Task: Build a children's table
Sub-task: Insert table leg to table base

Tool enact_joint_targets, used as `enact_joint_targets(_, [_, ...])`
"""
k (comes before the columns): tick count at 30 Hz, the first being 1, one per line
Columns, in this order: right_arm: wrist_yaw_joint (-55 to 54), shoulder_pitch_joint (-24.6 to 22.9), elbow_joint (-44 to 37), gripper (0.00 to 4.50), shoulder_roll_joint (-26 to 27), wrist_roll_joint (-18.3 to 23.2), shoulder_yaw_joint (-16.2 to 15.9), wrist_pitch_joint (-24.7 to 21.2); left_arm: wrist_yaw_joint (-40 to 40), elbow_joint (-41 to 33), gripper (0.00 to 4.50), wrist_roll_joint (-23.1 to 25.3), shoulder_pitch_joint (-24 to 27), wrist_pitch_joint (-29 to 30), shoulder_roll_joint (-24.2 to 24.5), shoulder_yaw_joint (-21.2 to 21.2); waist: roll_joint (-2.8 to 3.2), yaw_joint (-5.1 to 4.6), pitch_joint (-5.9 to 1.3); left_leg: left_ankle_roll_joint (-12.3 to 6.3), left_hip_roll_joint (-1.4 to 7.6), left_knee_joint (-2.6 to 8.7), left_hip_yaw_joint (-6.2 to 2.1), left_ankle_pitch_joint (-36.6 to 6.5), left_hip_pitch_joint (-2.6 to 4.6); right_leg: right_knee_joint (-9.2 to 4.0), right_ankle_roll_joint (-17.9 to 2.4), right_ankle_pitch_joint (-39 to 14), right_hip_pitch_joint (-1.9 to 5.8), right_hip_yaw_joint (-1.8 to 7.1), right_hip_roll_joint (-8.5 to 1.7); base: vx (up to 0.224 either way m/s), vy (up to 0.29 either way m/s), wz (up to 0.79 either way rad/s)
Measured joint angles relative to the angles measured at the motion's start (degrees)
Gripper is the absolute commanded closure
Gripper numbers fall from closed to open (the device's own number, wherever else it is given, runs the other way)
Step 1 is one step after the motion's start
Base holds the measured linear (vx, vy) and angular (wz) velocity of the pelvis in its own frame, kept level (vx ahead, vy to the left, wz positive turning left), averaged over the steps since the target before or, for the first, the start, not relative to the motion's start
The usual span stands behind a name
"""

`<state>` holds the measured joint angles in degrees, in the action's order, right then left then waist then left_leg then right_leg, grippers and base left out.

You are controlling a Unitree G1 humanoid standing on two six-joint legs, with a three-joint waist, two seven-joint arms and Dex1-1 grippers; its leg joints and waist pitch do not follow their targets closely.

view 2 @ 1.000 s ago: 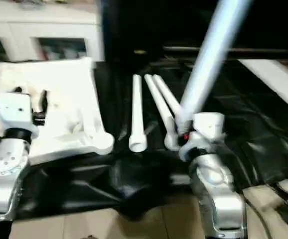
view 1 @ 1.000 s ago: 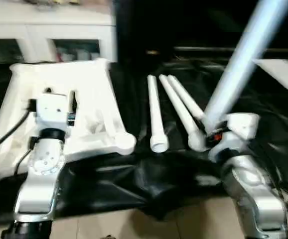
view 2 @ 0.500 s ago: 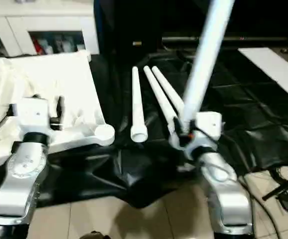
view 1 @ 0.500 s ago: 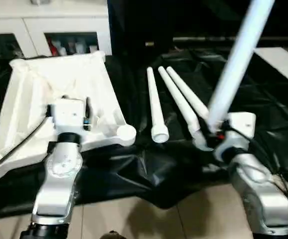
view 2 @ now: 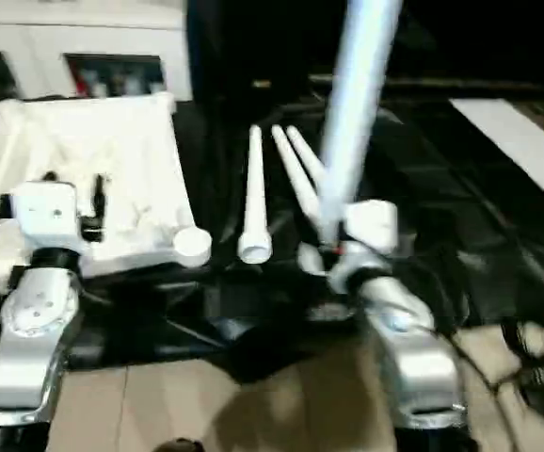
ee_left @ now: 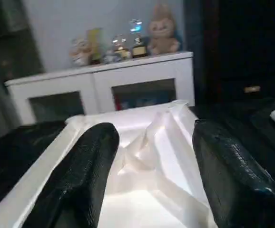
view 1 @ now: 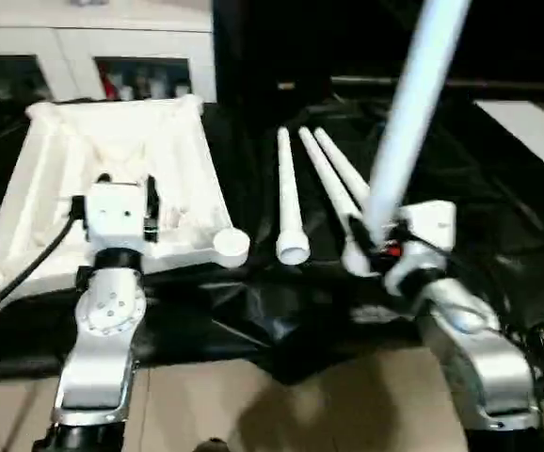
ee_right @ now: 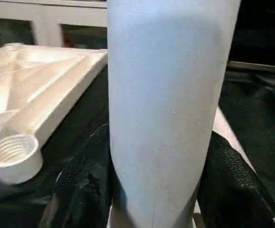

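Surface: black plastic sheet (view 1: 253, 320), creased and glossy, spread over a table, with pale tiled floor (view 1: 347, 414) in front. Behind it a white cabinet (ee_left: 104, 85) with glass-fronted doors; small figurines (ee_left: 123, 42) line its top. Far right, a flat white board (view 1: 536, 132) lies on the sheet.

Task parts: tabletop (view 1: 56, 179) lies underside up on the sheet's left half, ribs showing, one round threaded corner socket (ee_right: 11, 154) nearest the robot. Three legs (view 1: 288, 202) lie side by side on the sheet just right of the tabletop, wide ends toward the robot, fanned slightly apart at the near ends.

Right arm: forearm reaches forward, right gripper (ee_right: 152, 190) pointing away, about level. Its two black fingers (ee_right: 83, 183) are closed around the fourth leg (view 1: 408, 113), one on each side of the tube, near its lower end. The leg stands steeply, leaning right, clear of the sheet.

Left arm: forearm extends over the tabletop's near edge. Left gripper (ee_left: 156, 171) has its fingers (ee_left: 87, 166) spread well apart, nothing between them; the ribbed underside shows through the gap.

Hard to read: the raised leg's top is cut off by the frame. Head views are motion-blurred. Whether the held leg's base touches the lying legs cannot be told.
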<state>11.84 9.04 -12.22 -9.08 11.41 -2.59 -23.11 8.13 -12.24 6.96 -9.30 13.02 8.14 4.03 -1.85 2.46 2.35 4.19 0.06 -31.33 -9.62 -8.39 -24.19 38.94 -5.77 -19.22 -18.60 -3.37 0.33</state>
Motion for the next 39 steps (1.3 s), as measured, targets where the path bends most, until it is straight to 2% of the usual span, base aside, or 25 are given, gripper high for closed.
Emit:
enact_joint_targets(1, [-0.3,-0.1,0.2,2.62,0.2,0.0,0.2,0.0,0.0,0.0,1.58,-0.5,0.0,0.1,-0.4,0.0,0.1,1.16,0.11,-1.5,2.25,-4.57,4.1,-2.2,-0.97,-0.7,0.1,0.5,0.56,-0.43,0.59,-0.011,-0.292,0.37])
enact_joint_targets(2, [-0.4,-0.2,0.6,2.62,1.0,0.3,0.8,-0.1,-0.3,0.0,1.58,-1.1,-0.1,0.8,-0.6,0.0,-0.66,2.62,0.33,-3.03,4.15,-11.32,9.53,-3.3,-1.4,-0.85,0.3,0.6,1.3,-0.51,0.71,0.012,-0.266,0.09])
enact_joint_targets(3, [-0.6,-0.2,0.5,2.62,1.4,0.5,1.2,-0.1,-0.6,0.0,1.58,-1.8,-0.3,0.7,-0.6,0.0,-1.27,3.19,0.41,-3.44,4.14,-12.65,11.93,-3.5,-0.6,-1.09,0.3,0.7,1.45,-0.4,0.68,0.038,-0.247,0.03])
enact_joint_targets(5, [-0.9,-0.2,0.2,2.62,1.4,0.7,2.2,-0.1,-1.5,-0.1,1.58,-2.3,-1.0,0.4,-0.7,-0.1,-1.28,4.27,0.49,-4.4,3.42,-9.21,14.68,-3.9,1.87,-2.01,0.5,1.5,1.29,-0.53,1.29,0.033,-0.22,0.05])
enact_joint_targets(6, [-1.3,-0.2,0.2,2.62,1.5,0.7,2.6,-0.1,-1.8,-0.1,1.58,-2.3,-1.5,0.4,-0.5,-0.2,-0.84,5.02,0.44,-5.26,2.86,-7.06,14.86,-4.2,2.75,-2.42,0.8,1.8,0.86,-0.59,2.1,0.02,-0.118,0.04])
enact_joint_targets(7, [-1.5,-0.3,0.2,2.62,1.6,0.7,2.9,-0.1,-2.0,-0.1,1.58,-2.2,-2.0,0.4,-0.3,-0.3,-0.49,5.56,0.43,-6.96,2.91,-6.31,14.81,-5.3,2.79,-2.49,0.8,1.9,0.52,-0.79,2.71,0.02,-0.118,0.04])
enact_joint_targets(10, [-1.8,-0.8,0.3,2.62,1.8,0.8,3.0,-0.1,-2.9,0.1,1.58,-2.2,-2.0,0.4,-0.2,-0.6,0.27,6.65,0.4,-8.59,4.21,-7.24,14.7,-6.2,1.86,-2.09,1.2,1.7,0.41,-0.72,3.23,0.005,-0.022,0.02])
enact_joint_targets(13, [-2.1,-0.9,0.3,2.62,1.9,1.0,3.4,-0.1,-2.9,0.2,1.58,-2.2,-2.1,0.4,-0.2,-0.6,0.91,7.4,0.13,-8.21,5.34,-8.2,14.07,-6.0,0.75,-1.85,2.2,1.6,0.49,-0.11,1.88,-0.013,0.106,-0.04])
enact_joint_targets(15, [-2.1,-1.2,0.2,2.62,2.1,1.0,3.9,-0.1,-3.0,0.2,1.58,-2.2,-2.4,0.4,-0.1,-0.6,1.62,7.4,-0.26,-8.19,6.93,-7.09,12.87,-6.0,1.08,-1.83,3.3,1.7,0.48,0.27,0.65,-0.008,0.229,0.03])
enact_joint_targets(17, [-2.2,-1.7,0.2,2.62,2.3,1.0,4.2,0.0,-3.4,0.3,1.58,-2.2,-2.7,0.4,0.1,-0.5,2.41,6.92,-0.61,-5.19,8.34,-5.94,13.55,-5.2,1.62,-1.76,5.4,1.8,0.39,0.66,-0.89,0.006,0.292,0.07])
enact_joint_targets(18, [-2.4,-1.7,0.3,2.62,2.4,1.0,4.1,0.0,-3.5,0.3,1.58,-2.2,-2.7,0.3,0.4,-0.4,2.53,6.19,-0.54,-4.14,7.91,-5.79,14.02,-5.0,1.87,-1.16,5.9,1.7,-0.17,0.71,-1.6,0.017,0.348,0.04])
enact_joint_targets(20, [-2.6,-1.7,0.1,2.62,3.6,1.3,3.1,0.1,-3.6,1.7,1.58,-2.2,-2.8,0.3,1.4,0.8,2.8,4.55,-0.49,-5.74,5.32,-6.5,15.6,-5.3,1.66,7.37,6.4,1.6,-4.29,-0.31,-4.17,-0.011,0.345,0.04])
enact_joint_targets(21, [-2.6,-1.8,0.1,2.62,3.6,1.3,3.2,0.1,-3.7,1.7,1.58,-2.2,-2.9,0.2,1.4,0.8,2.71,4.57,-0.51,-6.52,4.87,-6.52,16.35,-5.2,1.47,8.7,7.5,1.2,-5.81,-0.91,-4.11,-0.083,0.3,-0.02])
enact_joint_targets(23, [-2.6,-1.8,0.1,2.62,3.5,1.3,3.3,0.1,-3.5,1.9,1.58,-1.5,-3.0,0.2,1.4,0.6,2.02,4.15,-0.4,-7.72,3.34,-6.29,18.02,-4.7,0.72,7.29,8.9,1.0,-7.22,-2.38,-3.67,-0.091,0.262,-0.07])
enact_joint_targets(24, [-2.6,-1.9,0.1,2.62,3.5,1.3,3.3,0.1,-3.1,1.9,1.58,-0.5,-3.0,0.2,1.4,0.5,1.27,3.97,-0.3,-8.21,2.24,-6.11,18.82,-4.5,0.57,5.25,8.8,1.1,-6.84,-2.18,-3.54,-0.111,0.152,-0.06])
enact_joint_targets(25, [-2.6,-1.9,0.1,2.62,3.2,1.3,3.4,0.2,-2.5,2.0,1.58,0.4,-3.1,0.2,1.3,0.1,0.51,3.88,0.0,-8.34,1.44,-6.07,19.71,-4.4,0.46,3.71,4.5,2.7,-6.21,-0.91,-3.57,-0.111,0.152,-0.06])
enact_joint_targets(27, [-2.7,-2.6,0.3,2.62,2.7,1.3,4.2,0.2,-2.2,2.0,1.58,1.1,-3.1,0.3,0.5,-1.1,1.03,4.54,0.39,-7.18,1.88,-7.43,18.61,-5.1,0.5,2.6,4.3,3.6,-5.98,-0.56,-4.04,-0.11,0.128,-0.09])
enact_joint_targets(28, [-2.7,-2.4,0.5,2.62,2.4,1.3,4.6,0.2,-2.0,2.0,1.58,1.1,-2.9,0.5,0.0,-1.2,2.46,4.0,1.01,-3.64,4.11,-9.13,15.35,-6.6,1.18,1.14,4.6,4.6,-4.76,-2.61,-4.37,-0.105,0.129,-0.22])
enact_joint_targets(29, [-2.6,-2.4,0.6,2.62,2.8,1.3,4.4,0.2,-1.8,2.1,1.58,1.1,-2.9,0.7,0.2,-1.1,3.87,2.67,1.37,-3.57,5.79,-9.25,14.71,-6.6,1.06,0.34,5.1,4.0,-3.65,-3.12,-3.42,-0.117,0.141,-0.12])
enact_joint_targets(31, [-2.6,-2.4,0.6,2.62,3.2,1.3,4.2,0.2,-1.7,2.0,1.58,1.2,-3.1,0.6,0.5,-1.0,4.18,1.99,1.23,-2.75,6.83,-8.6,14.54,-6.1,0.64,5.2,5.7,3.0,-4.47,-2.12,-2.59,-0.125,0.133,0.22])
enact_joint_targets(32, [-2.6,-2.4,0.6,2.62,3.2,1.3,4.2,0.2,-1.7,2.0,1.58,1.2,-3.0,0.6,0.4,-1.0,4.26,1.99,0.95,-2.38,7.29,-7.71,14.42,-5.8,0.35,6.04,5.7,3.0,-4.36,-2.11,-2.59,-0.1,0.062,0.05])
enact_joint_targets(34, [-2.5,-1.8,0.5,2.62,3.1,1.4,4.2,0.2,-1.6,1.9,1.58,1.1,-2.8,0.5,-0.1,-0.2,3.61,2.1,0.48,-3.08,7.4,-6.23,14.26,-4.0,-0.01,3.54,5.6,3.0,-2.98,-1.84,-2.91,-0.096,-0.012,-0.06])
enact_joint_targets(35, [-2.5,-1.5,0.5,2.62,3.1,1.4,4.2,0.2,-1.5,2.0,1.58,1.1,-2.7,0.5,-0.1,0.1,2.82,2.27,0.14,-3.05,6.94,-5.96,14.47,-3.3,-0.37,0.22,5.6,3.1,-1.74,-1.4,-3.83,-0.107,-0.05,-0.15])
enact_joint_targets(36, [-2.5,-1.5,0.4,2.62,2.7,1.4,4.2,0.3,-1.5,2.0,1.58,1.1,-2.7,0.4,-0.3,0.2,1.62,2.39,-0.31,-2.69,6.4,-5.91,14.6,-3.0,-0.61,-0.88,7.9,3.7,-1.32,-0.8,-4.64,-0.105,-0.096,-0.21])
enact_joint_targets(39, [-2.4,-2.2,0.7,2.62,1.5,1.4,4.8,0.2,-1.6,2.0,1.58,0.7,-2.4,0.4,-1.8,-1.1,1.26,2.92,0.03,-2.53,6.29,-3.67,15.8,-2.9,-0.02,-1.05,7.2,4.3,-2.36,-0.84,-5.52,-0.097,-0.103,-0.16])
